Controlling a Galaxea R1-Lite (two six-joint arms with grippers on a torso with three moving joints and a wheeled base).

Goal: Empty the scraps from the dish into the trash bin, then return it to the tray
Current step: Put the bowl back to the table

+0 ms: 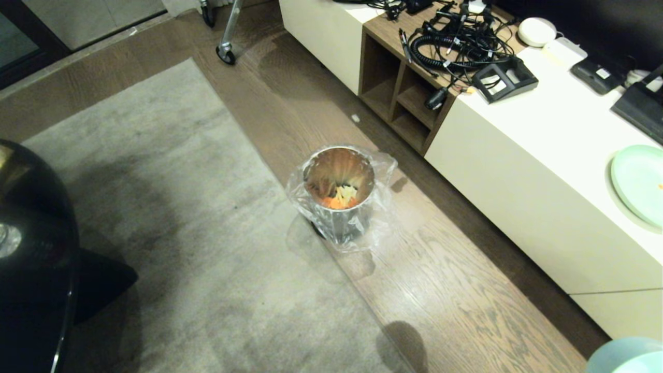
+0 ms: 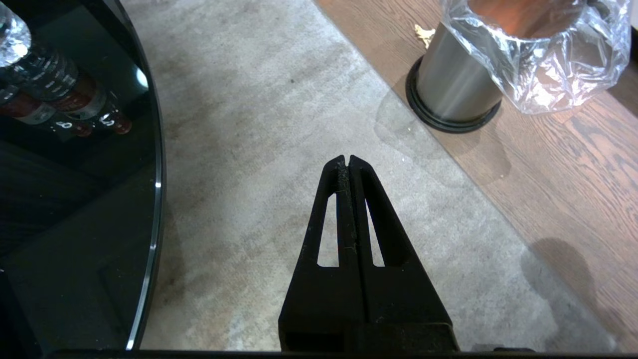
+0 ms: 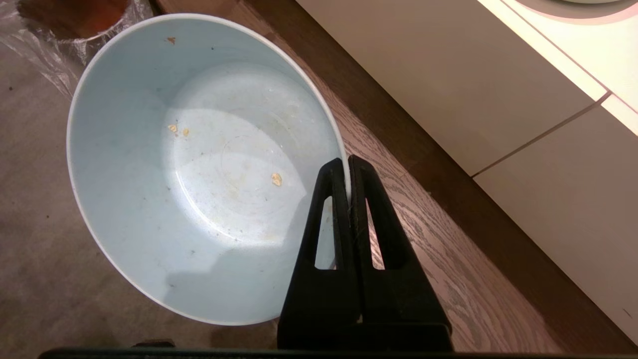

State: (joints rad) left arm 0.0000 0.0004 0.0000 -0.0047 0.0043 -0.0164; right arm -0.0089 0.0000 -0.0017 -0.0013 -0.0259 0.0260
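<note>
Now: bowl emptied, scraps in the bin

Right pincer [image 3: 349,167] is clamped on the rim of the bowl [image 3: 199,169] — only a few crumbs cling inside. Scraps [image 1: 339,198] lie in the bin [image 1: 339,199], standing on the floor at centre, just at the rug's [image 1: 171,248] edge. Left pincer [image 2: 348,160] hangs closed and empty above the rug, the bin at its 1 o'clock.

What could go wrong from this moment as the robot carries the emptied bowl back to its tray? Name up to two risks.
1. The right gripper pinches the bowl only at its thin rim, so it could slip or swing loose in transit.
2. Crumbs still cling inside the bowl and might drop on the rug on the way to the tray.
</note>
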